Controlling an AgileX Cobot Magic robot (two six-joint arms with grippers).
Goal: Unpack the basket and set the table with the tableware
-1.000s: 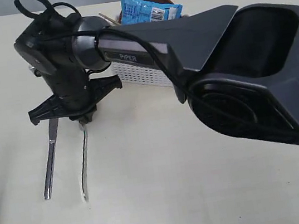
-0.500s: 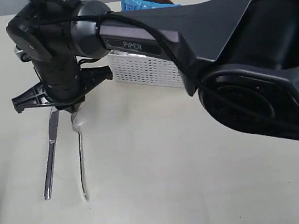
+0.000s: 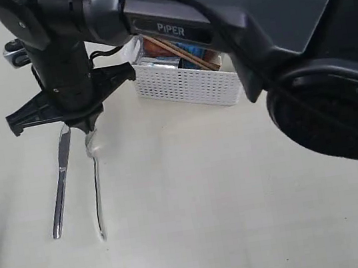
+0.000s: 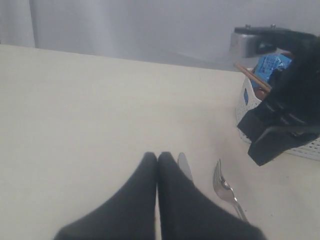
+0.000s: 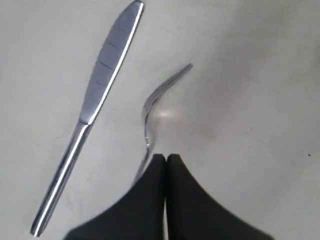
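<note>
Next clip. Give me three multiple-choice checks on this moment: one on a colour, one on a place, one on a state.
1. What colour is the basket?
A. White
B. Blue
C. Brown

2. Where do the knife and fork lie?
A. Inside the basket
B. Side by side on the table
C. Clamped in a gripper

3. How do the jaws of the right gripper stand?
A. Wide open
B. Shut on the knife
C. Shut, holding nothing

Answers:
1 A: its perforated walls are white.
2 B: both lie flat on the tabletop, outside the basket.
3 C: in the right wrist view the fingers meet, while both pieces of cutlery lie on the table.
</note>
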